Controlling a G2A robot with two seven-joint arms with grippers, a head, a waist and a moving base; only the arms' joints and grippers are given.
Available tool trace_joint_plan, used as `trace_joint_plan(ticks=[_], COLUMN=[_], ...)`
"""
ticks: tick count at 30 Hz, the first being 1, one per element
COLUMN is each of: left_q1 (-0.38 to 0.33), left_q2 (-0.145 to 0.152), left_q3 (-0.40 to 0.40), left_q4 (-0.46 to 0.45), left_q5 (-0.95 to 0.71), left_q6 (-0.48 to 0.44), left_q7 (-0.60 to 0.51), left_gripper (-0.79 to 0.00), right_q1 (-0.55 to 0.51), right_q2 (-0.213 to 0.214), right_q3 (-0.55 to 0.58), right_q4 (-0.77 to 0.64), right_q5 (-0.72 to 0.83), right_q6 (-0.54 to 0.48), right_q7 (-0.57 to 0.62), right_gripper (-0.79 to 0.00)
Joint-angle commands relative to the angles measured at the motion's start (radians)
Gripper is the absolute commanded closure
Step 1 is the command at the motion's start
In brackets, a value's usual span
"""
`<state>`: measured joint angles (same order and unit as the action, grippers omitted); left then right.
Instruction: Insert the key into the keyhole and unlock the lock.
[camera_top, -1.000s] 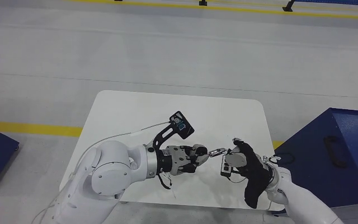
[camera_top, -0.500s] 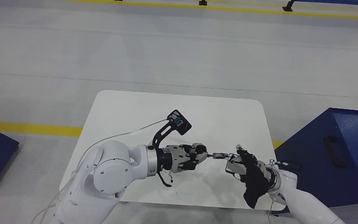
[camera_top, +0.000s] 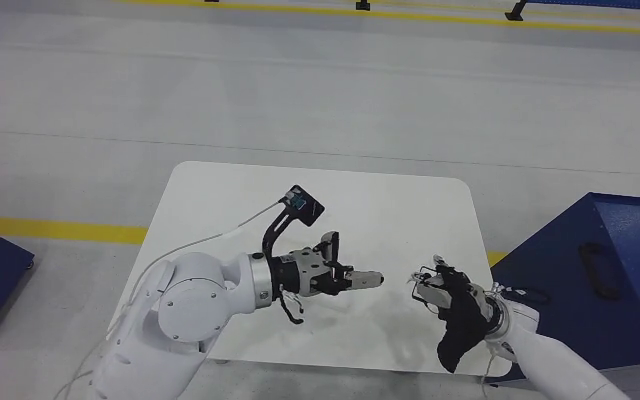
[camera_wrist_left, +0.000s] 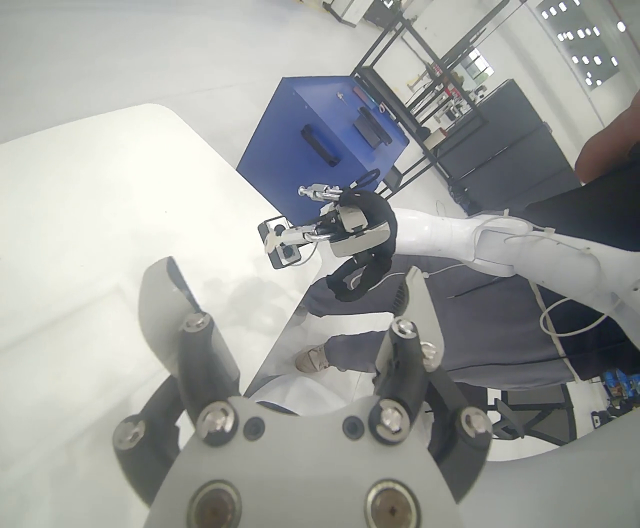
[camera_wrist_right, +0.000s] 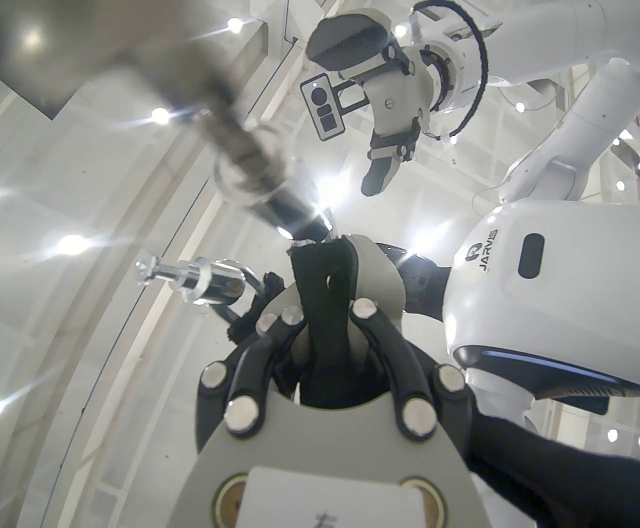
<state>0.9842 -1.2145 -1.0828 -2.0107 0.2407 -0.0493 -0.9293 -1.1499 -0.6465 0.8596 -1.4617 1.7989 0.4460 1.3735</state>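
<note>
Wide-spread left end effector (camera_wrist_left: 290, 280) hovers above middle of table (camera_top: 300, 200), nothing between fingers, pointing at right end effector (camera_wrist_right: 322, 245). Clear gap between the two. Closed right end effector grips lock (camera_wrist_right: 260, 180), chrome cylinder held in air over table's right side, jutting toward left arm. Second chrome cylinder (camera_wrist_right: 200, 282) sits just beside it, joined by wire loop. Cannot tell which part is key. Blue cabinet (camera_top: 600, 260) stands right of table.
</note>
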Motion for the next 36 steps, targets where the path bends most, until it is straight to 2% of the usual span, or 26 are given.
trace_joint_plan(ticks=[1,4,8,13,17,24,30,35,36], left_q1=[0.008,0.009,0.000,-0.025,-0.045,-0.059,-0.039,-0.027,-0.027], left_q2=[0.000,-0.001,-0.008,-0.022,-0.033,-0.036,-0.029,-0.027,-0.027], left_q3=[-0.002,0.021,0.086,0.175,0.227,0.223,0.200,0.201,0.202], left_q4=[0.011,0.028,0.066,0.116,0.143,0.150,0.140,0.136,0.135], left_q5=[-0.053,-0.068,-0.081,-0.093,-0.090,-0.091,-0.090,-0.087,-0.087], left_q6=[-0.013,-0.027,-0.032,-0.037,-0.043,-0.043,-0.046,-0.046,-0.046], left_q7=[-0.003,-0.013,-0.025,-0.029,-0.013,0.003,-0.001,0.001,0.000], left_gripper=[-0.785,-0.785,-0.785,-0.785,-0.785,-0.785,-0.785,-0.785,-0.785], right_q1=[0.009,0.018,0.027,0.022,0.007,0.006,0.054,0.097,0.104], right_q2=[0.001,-0.002,-0.004,0.001,0.003,-0.027,-0.082,-0.131,-0.138], right_q3=[0.016,0.040,0.075,0.113,0.122,0.065,-0.028,-0.087,-0.094], right_q4=[0.040,0.086,0.102,0.063,0.003,-0.033,0.056,0.137,0.150], right_q5=[-0.035,-0.093,-0.245,-0.545,-0.780,-0.975,-1.066,-1.066,-1.062], right_q6=[-0.027,-0.066,-0.230,-0.433,-0.506,-0.467,-0.443,-0.415,-0.405], right_q7=[0.028,0.025,-0.107,-0.371,-0.593,-0.793,-0.900,-0.924,-0.919], right_gripper=[0.000,0.000,0.000,0.000,0.000,0.000,0.000,0.000,-0.058])
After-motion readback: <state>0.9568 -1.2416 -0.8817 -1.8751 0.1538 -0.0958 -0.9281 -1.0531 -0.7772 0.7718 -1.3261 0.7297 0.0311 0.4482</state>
